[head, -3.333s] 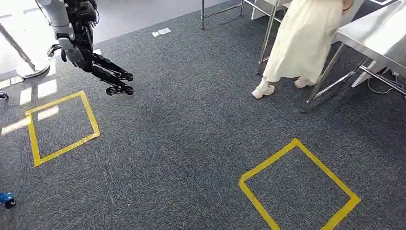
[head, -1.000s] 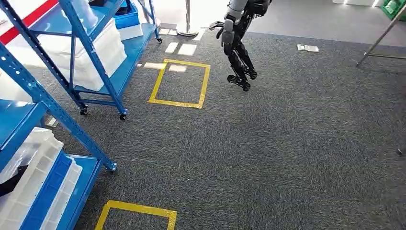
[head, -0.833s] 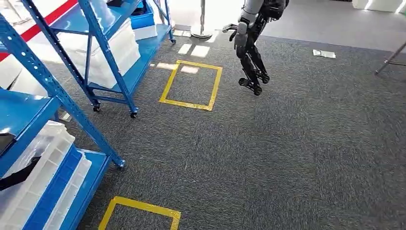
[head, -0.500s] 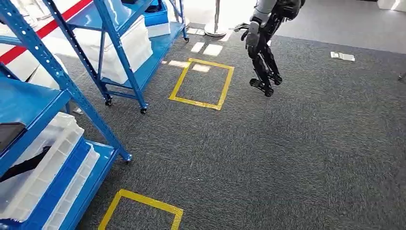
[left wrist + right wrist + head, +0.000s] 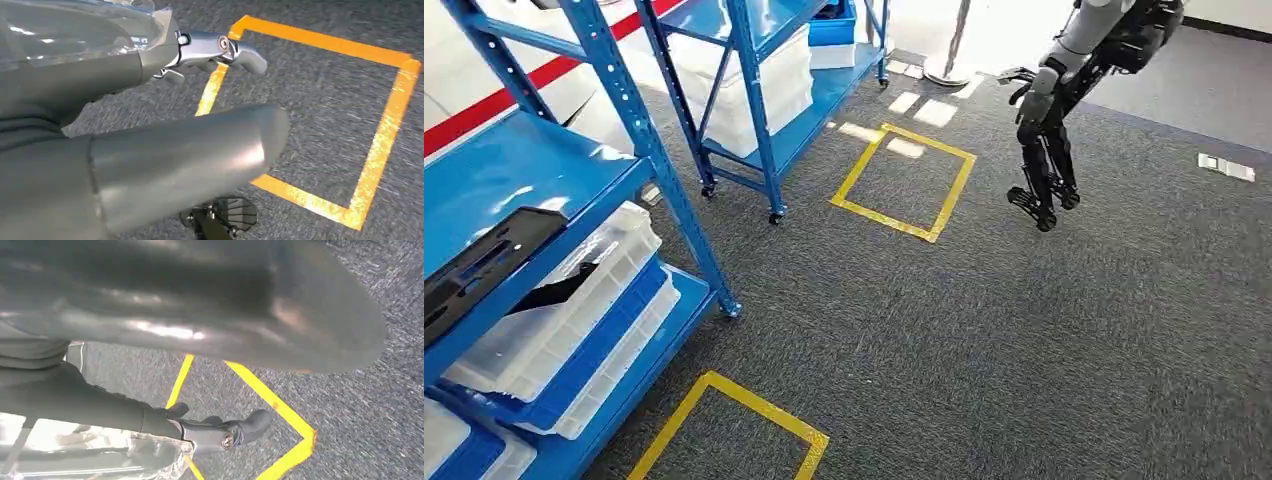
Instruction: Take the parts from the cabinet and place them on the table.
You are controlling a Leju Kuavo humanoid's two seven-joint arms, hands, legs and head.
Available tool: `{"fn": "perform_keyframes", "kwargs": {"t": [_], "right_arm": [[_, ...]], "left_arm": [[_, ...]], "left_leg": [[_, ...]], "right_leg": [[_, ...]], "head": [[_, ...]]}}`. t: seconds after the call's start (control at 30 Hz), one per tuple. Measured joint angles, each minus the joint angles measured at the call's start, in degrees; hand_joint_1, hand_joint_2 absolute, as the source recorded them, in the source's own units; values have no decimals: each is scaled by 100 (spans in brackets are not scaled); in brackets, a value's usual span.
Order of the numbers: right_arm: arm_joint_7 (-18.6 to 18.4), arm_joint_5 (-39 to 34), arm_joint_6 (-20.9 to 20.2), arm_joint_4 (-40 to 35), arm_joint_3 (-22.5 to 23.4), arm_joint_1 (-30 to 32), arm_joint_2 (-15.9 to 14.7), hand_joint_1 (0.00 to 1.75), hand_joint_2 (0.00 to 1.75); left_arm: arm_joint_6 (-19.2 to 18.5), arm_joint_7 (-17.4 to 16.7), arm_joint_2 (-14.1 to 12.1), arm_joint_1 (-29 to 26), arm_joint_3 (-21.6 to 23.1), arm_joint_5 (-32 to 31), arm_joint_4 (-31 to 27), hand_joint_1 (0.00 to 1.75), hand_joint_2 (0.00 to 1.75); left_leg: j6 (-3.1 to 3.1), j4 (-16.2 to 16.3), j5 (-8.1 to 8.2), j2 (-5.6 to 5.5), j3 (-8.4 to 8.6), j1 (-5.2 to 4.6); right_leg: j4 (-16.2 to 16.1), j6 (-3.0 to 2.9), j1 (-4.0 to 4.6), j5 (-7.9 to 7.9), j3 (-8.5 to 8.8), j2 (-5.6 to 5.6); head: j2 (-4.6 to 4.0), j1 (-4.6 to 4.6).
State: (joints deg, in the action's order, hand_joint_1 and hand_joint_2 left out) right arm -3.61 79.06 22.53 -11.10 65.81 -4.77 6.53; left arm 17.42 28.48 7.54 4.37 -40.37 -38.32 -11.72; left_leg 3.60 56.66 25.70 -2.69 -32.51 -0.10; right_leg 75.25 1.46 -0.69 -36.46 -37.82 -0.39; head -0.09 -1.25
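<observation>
Dark grey carpet is stretching across the room, marked with yellow tape squares. Blue metal shelving is standing at the left, carrying white plastic bins. Each robot hand is empty, with clear plastic over its back.

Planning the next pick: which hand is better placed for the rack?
Likely the left hand: in the head view the rack and its bins stand on the robot's left.
</observation>
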Motion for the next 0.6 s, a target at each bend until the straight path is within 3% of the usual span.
{"fn": "perform_keyframes", "kwargs": {"t": [0.03, 0.1, 0.13, 0.17, 0.2, 0.27, 0.3, 0.33, 0.37, 0.4, 0.47, 0.5, 0.53, 0.57, 0.6], "right_arm": [[-2, -2, 0, 0, 0, -1, -11, 0, 0], [-9, -2, -15, 0, 0, -6, -31, 0, 0], [-9, -2, -17, 0, -2, -4, -37, 0, 0], [-9, -2, -33, 2, -2, -8, -26, 0, 0], [-7, 2, -33, 2, -4, -17, -28, 0, 0], [-13, 7, -33, 0, -17, -49, -35, 0, 0], [-18, 0, -33, 2, -24, -46, -31, 0, 0], [-20, 2, -35, 0, -28, -44, -31, 0, 0], [-20, 9, -35, 0, -28, -44, -37, 0, 0], [-20, 9, -35, 0, -28, -33, -39, 0, 0], [-20, 7, -39, 0, -28, 1, -39, 0, 0], [-20, 9, -42, 0, -28, 6, -41, 0, 0], [-20, 7, -42, 0, -28, 3, -42, 0, 0], [-20, 9, -46, 0, -28, -4, -41, 0, 0], [-17, 13, -50, 0, -31, -11, -35, 0, 0]], "left_arm": [[0, 0, 7, -12, 0, 0, 0, 0, 0], [2, -2, 20, -22, 0, 0, 0, 0, 0], [2, -2, 20, -20, 0, 0, 0, 0, 0], [2, -2, 11, -19, 0, 0, 0, 0, 0], [2, -2, 13, -25, 0, 0, 0, 0, 0], [4, -2, 13, -43, -2, 0, 0, 0, 0], [9, -4, 9, -53, -15, 0, 0, 0, 0], [11, -11, 2, -61, -33, 4, 0, 0, 0], [18, -15, 7, -54, -46, 13, 0, 0, 0], [18, -17, 9, -37, -50, 24, 0, 0, 0], [17, -20, 13, -33, -52, 24, 0, 0, 0], [18, -22, 15, -44, -55, 24, 0, 0, 0], [18, -22, 15, -53, -57, 24, 0, 0, 0], [20, -28, 15, -57, -63, 24, 0, 0, 0], [22, -33, 13, -55, -66, 24, 0, 0, 0]], "left_leg": [[-4, 5, 1, -74, 9, 9], [-51, 32, 19, -242, 31, 37], [-100, 72, 41, -319, 15, 44], [-159, 114, 70, -372, -5, 10], [-174, 117, 76, -394, -20, 10], [-227, 87, 41, -458, -43, 28], [-244, 101, 39, -507, -56, 49], [-264, 180, 107, -356, -79, 58], [-286, 431, 292, -61, -197, 39], [-310, 828, 516, 86, -393, 48], [-341, 1750, 902, 212, -858, 68], [-342, 1930, 905, 236, -956, 72], [-332, 1855, 812, 251, -924, 72], [-315, 1520, 587, 262, -753, 70], [-281, 1004, 331, 317, -474, 63]], "right_leg": [[-165, 72, -18, 120, 49, 3], [-1164, 247, -81, 603, 488, 74], [-1707, 310, -139, 798, 726, 299], [-1724, 234, -84, 779, 713, 364], [-1738, 149, -72, 799, 706, 294], [-1729, 53, -53, 808, 748, 235], [-1748, 11, -88, 832, 750, 172], [-1767, -15, -92, 845, 763, 106], [-1771, -83, -87, 841, 765, 61], [-1771, -116, -67, 829, 763, -2], [-1769, -146, -30, 808, 758, -170], [-1768, -154, -18, 802, 758, -241], [-1768, -156, -13, 798, 762, -293], [-1768, -166, -6, 789, 773, -359], [-1769, -173, -3, 781, 792, -420]], "head": [[0, -4], [0, -2], [0, 4], [0, 35], [0, 31], [0, 6], [0, 15], [0, 13], [0, -37], [0, -57], [0, -52], [0, -57], [0, -55], [0, -57], [0, -59]]}}
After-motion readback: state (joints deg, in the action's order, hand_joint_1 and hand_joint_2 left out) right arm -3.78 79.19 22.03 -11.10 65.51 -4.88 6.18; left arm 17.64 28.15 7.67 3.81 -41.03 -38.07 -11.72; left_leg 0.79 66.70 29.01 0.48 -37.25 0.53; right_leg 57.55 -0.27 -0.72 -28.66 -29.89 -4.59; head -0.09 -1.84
